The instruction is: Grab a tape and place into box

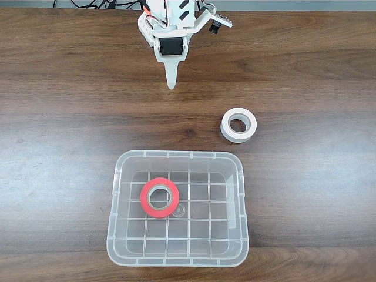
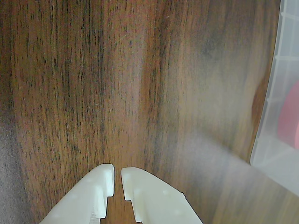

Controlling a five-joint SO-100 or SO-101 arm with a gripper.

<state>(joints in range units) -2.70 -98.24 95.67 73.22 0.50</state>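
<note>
The wooden table (image 1: pixel 70 117) spanned the fixed view. The box (image 1: pixel 176 157) sat at lower centre, with the tape (image 1: pixel 159 197) lying flat inside, left of its middle. A white tape roll (image 1: pixel 238 125) lay at centre right. The gripper (image 2: pixel 117 175) at top centre was nearly closed, empty.

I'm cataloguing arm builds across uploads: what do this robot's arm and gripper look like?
The gripper is white moulded plastic with two tapered fingers whose inner edges are notched. In the fixed view, a black motor block sits in the white wrist housing, red and orange wiring shows above it, and black cables trail behind.
</note>
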